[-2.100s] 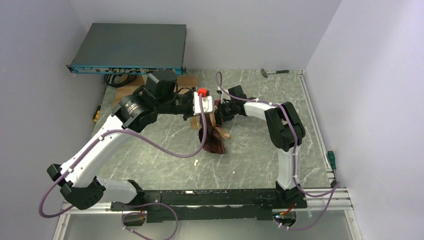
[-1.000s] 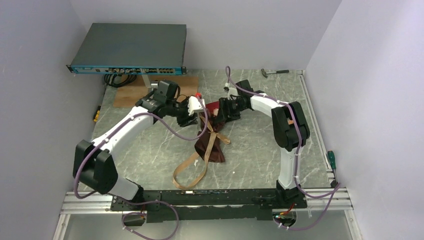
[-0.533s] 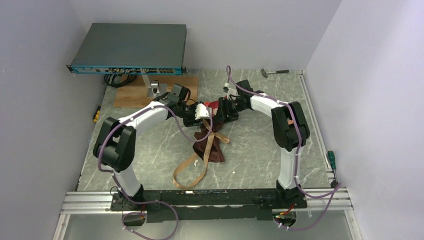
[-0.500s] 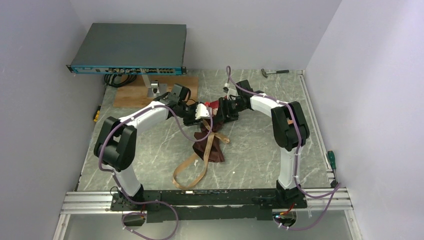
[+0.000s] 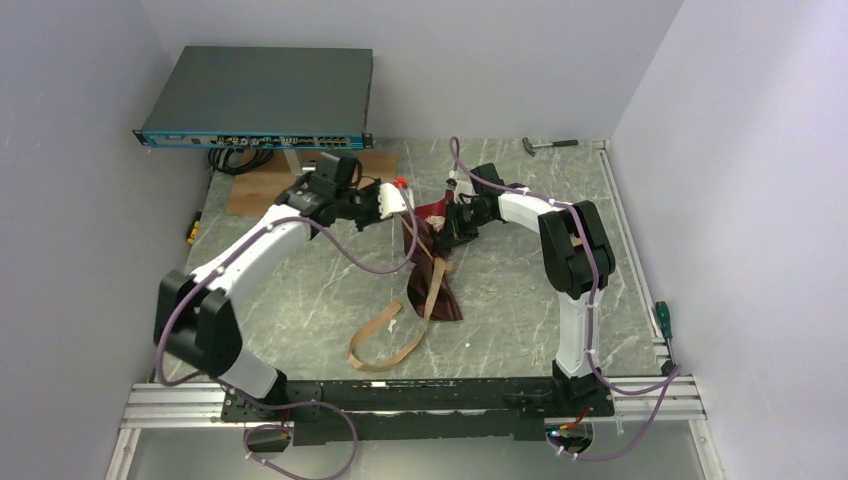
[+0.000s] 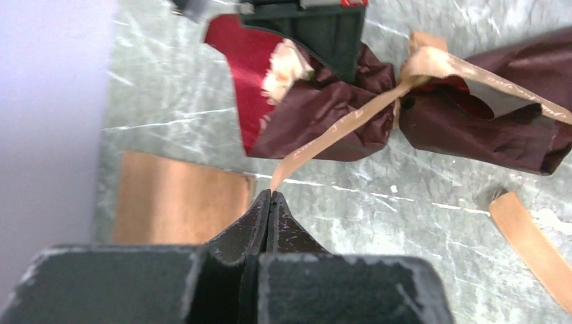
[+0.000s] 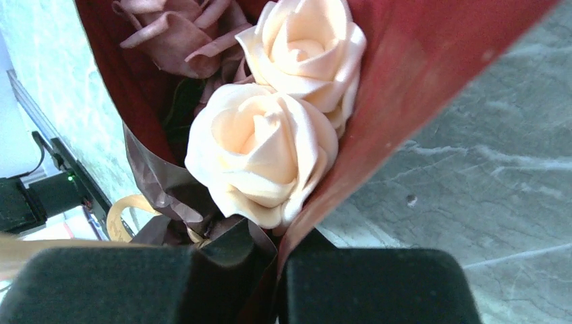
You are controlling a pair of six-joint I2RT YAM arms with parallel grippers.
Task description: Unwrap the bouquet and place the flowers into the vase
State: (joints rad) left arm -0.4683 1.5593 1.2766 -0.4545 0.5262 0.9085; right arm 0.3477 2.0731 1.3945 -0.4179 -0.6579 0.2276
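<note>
The bouquet point(image 5: 436, 268) lies mid-table, its dark red crinkled paper point(image 6: 322, 115) bound by a tan ribbon point(image 6: 351, 115). My left gripper point(image 5: 408, 205) is shut on the ribbon's end point(image 6: 271, 194), and the ribbon runs taut from the knot to the jaws. My right gripper point(image 5: 453, 222) is shut on the paper's edge at the bouquet's open end point(image 7: 278, 260). The flowers sit inside the paper: two cream roses point(image 7: 263, 148) and a dusty pink one point(image 7: 168, 30). A slack ribbon loop point(image 5: 385, 340) trails toward the near edge. The vase is out of view.
A dark rack box point(image 5: 260, 95) stands at the back left, with a wooden board point(image 5: 255, 190) on the table under it. A hammer point(image 5: 550, 145) lies at the back right. A green-handled screwdriver point(image 5: 665, 320) rests on the right rail.
Both grippers are shut, the left on the ribbon end, the right on the paper. The left gripper drew back to the left, tightening the ribbon and swinging the bouquet's tail to the right.
</note>
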